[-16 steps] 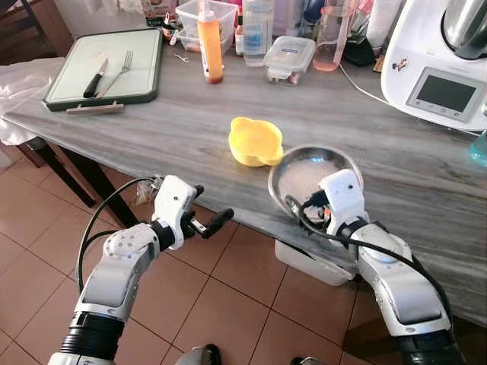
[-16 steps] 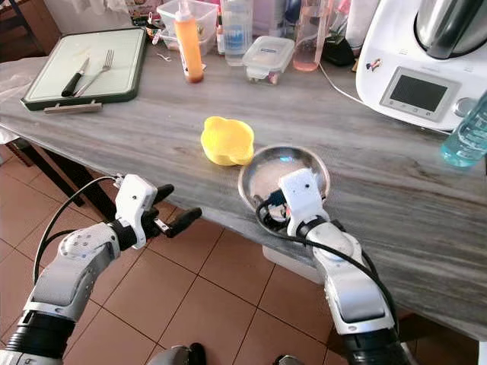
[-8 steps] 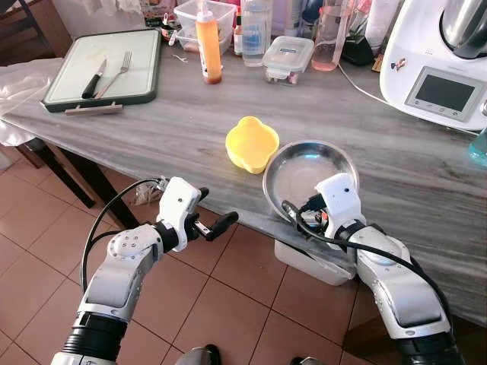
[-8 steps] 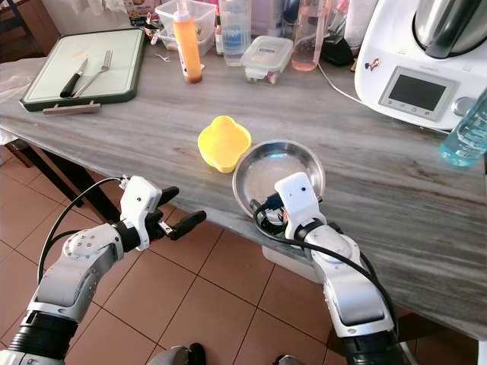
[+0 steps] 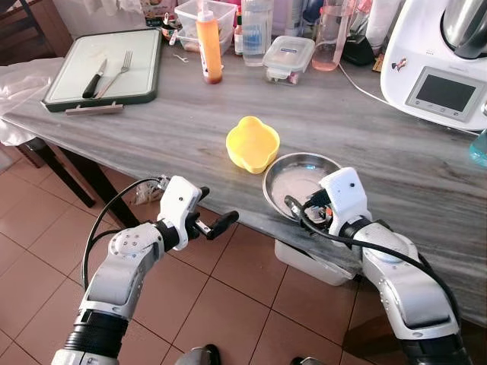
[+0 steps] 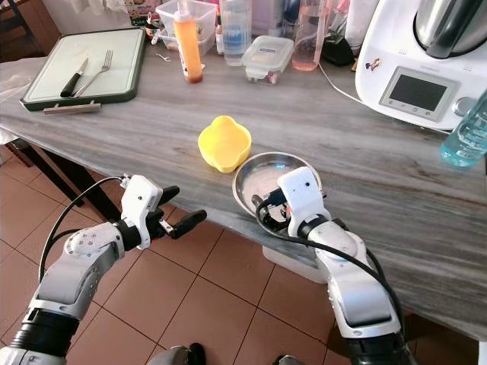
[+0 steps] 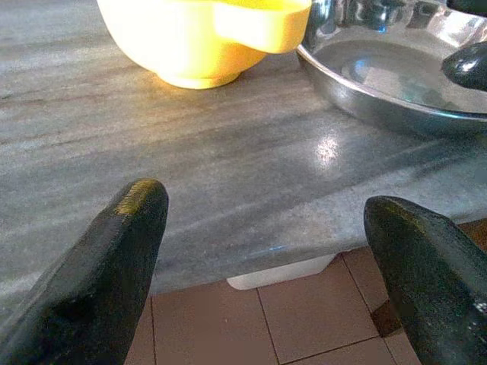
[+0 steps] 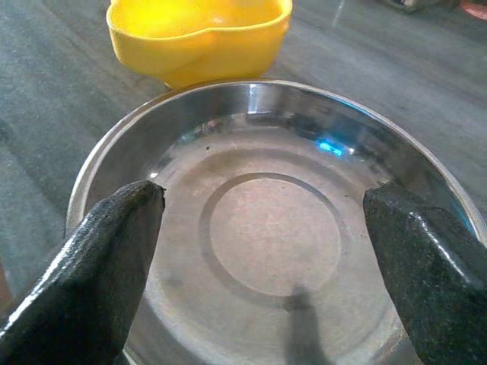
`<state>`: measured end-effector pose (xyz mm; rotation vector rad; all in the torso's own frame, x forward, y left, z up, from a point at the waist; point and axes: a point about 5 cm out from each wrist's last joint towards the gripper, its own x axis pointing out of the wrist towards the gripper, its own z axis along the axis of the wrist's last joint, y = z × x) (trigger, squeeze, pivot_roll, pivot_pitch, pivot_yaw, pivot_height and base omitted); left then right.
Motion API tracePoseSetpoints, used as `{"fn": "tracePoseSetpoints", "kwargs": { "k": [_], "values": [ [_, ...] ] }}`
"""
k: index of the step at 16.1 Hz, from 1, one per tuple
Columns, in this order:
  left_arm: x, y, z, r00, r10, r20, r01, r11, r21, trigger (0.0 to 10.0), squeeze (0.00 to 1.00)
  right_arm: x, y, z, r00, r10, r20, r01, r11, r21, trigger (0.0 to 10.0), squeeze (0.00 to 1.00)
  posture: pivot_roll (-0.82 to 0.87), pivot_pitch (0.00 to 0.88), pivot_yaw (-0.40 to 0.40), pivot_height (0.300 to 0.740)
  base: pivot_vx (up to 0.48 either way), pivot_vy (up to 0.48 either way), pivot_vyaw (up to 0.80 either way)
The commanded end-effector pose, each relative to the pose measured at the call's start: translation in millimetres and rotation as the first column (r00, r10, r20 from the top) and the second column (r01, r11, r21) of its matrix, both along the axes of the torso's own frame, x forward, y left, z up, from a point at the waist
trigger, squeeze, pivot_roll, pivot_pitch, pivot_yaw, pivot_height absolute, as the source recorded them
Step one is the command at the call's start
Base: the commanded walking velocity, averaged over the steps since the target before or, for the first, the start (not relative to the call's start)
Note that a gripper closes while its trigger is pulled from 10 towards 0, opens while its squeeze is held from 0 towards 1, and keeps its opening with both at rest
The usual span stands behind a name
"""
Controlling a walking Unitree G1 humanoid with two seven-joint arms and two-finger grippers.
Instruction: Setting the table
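A round steel plate [image 5: 297, 171] lies flat on the grey table [image 5: 152, 129], close to its front edge. A yellow bowl [image 5: 253, 142] stands against the plate's far left rim. My right gripper [image 5: 308, 207] hovers at the plate's near rim, open, with its fingers [image 8: 84, 258] spread wide across the dish. My left gripper [image 5: 215, 205] is open too, held just off the table's front edge, left of the plate and level with the tabletop, nothing between its fingers [image 7: 99, 258]. A knife [image 5: 95, 78] and a fork [image 5: 118, 72] lie on a green-rimmed board [image 5: 106, 46] at the far left.
Along the back stand an orange bottle [image 5: 209, 42], a lidded plastic box [image 5: 289, 57], jars, and a white kitchen machine [image 5: 441, 61] at the right. A blue bottle [image 6: 468, 133] stands at the right edge. A white bin [image 5: 304, 262] sits under the table on the tiled floor.
The steel plate was tipped up toward me half a second ago and now lies flatter on the table. My right wrist shifted slightly over it. The left arm barely moved.
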<state>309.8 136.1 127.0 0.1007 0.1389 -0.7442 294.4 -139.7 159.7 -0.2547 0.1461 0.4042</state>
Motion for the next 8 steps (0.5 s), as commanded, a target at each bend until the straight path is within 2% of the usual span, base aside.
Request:
{"fn": "tracePoseSetpoints", "kwargs": {
  "k": [1,8],
  "values": [
    [0.0,-0.1,-2.2,1.0,0.001,-0.01,-0.001,1.0,0.014,10.0,0.0,-3.3,-0.1,2.4,1.0,0.009,-0.003,-0.008,1.0,0.006,10.0,0.0,0.05,0.151,0.045,0.74,0.0,0.0,0.0],
    [0.1,-0.9,-4.7,1.0,-0.006,-0.023,0.006,1.0,0.018,10.0,0.0,-14.3,-0.4,-3.6,0.997,0.034,-0.072,-0.031,0.999,0.036,10.0,0.0,0.05,0.145,0.048,0.74,0.0,0.0,0.0]
  ]
}}
